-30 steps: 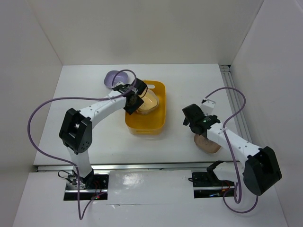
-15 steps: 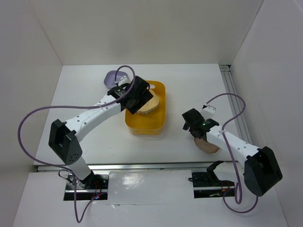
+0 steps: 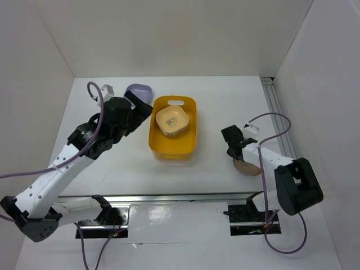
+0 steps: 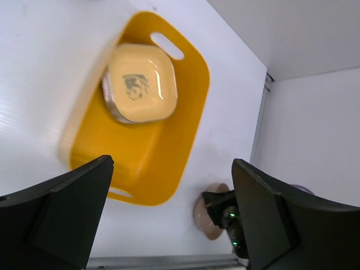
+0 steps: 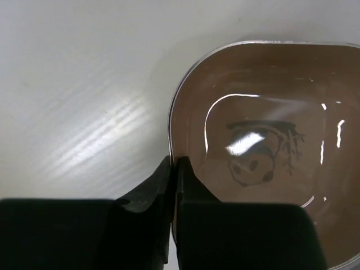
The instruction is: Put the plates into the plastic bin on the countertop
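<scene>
Brown plate: glossy, smooth, with sharp mirror-like highlights. Cream plate: glossy, smooth. Plastic bin: smooth yellow-orange plastic, slight sheen. Countertop: smooth white surface, semi-matt, faint streaked reflections.

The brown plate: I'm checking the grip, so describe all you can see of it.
The brown plate is a glossy, shallow rounded-square dish with a pale rim and a small panda print at its centre. It seems to lie open side up on the white countertop, empty. The right gripper has its fingers shut on one edge of the rim.
</scene>
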`<state>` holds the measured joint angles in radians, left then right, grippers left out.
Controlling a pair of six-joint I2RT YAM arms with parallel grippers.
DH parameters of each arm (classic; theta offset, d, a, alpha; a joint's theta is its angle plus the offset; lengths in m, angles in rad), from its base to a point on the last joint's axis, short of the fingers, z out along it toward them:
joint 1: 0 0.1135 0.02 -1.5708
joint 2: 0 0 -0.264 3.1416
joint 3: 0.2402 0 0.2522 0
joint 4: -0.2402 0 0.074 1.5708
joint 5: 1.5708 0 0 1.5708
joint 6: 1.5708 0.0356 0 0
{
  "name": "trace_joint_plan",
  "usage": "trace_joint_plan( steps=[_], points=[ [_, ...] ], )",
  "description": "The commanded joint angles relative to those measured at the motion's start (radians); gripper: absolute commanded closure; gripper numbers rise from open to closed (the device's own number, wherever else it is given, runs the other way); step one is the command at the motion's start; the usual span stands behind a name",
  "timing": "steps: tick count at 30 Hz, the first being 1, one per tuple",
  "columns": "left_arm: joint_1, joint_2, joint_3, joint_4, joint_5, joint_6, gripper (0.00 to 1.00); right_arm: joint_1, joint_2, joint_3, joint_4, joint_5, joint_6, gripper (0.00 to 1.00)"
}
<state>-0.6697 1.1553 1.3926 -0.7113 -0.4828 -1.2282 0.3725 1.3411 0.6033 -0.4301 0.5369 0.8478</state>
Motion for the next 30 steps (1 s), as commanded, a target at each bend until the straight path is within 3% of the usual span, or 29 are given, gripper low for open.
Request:
trace_joint_plan(
  steps=[1, 4, 8, 12, 14, 17, 19, 22, 30],
  points=[
    [0.051, -0.061, -0.079, -0.019, -0.056, 0.061, 0.00, -0.026, 0.079, 0.051, 0.113, -0.054, 0.002, 1.00],
    [0.131, -0.086, -0.101, -0.019, -0.017, 0.113, 0.00, -0.026, 0.124, 0.143, 0.113, -0.006, -0.042, 1.00],
    [0.229, -0.074, -0.156, -0.019, 0.074, 0.147, 0.00, -0.017, 0.181, 0.446, 0.051, 0.086, -0.153, 1.00],
    [0.278, -0.036, -0.197, 0.018, 0.136, 0.182, 0.00, 0.046, 0.236, 0.712, 0.017, 0.172, -0.400, 1.00],
    [0.294, -0.007, -0.211, 0.029, 0.148, 0.193, 0.00, 0.068, 0.236, 0.801, 0.083, 0.141, -0.517, 1.00],
    [0.331, 0.038, -0.256, 0.070, 0.173, 0.219, 0.00, 0.077, 0.204, 0.822, 0.161, -0.033, -0.653, 1.00],
    [0.370, 0.070, -0.267, 0.110, 0.182, 0.228, 0.00, 0.106, 0.178, 0.808, 0.201, -0.228, -0.763, 1.00],
    [0.433, 0.153, -0.276, 0.134, 0.222, 0.239, 0.00, 0.181, 0.219, 0.877, 0.165, -0.374, -0.861, 1.00],
    [0.602, 0.334, -0.244, 0.213, 0.377, 0.268, 0.00, 0.373, 0.401, 1.024, 0.101, -0.302, -0.978, 1.00]
  ],
)
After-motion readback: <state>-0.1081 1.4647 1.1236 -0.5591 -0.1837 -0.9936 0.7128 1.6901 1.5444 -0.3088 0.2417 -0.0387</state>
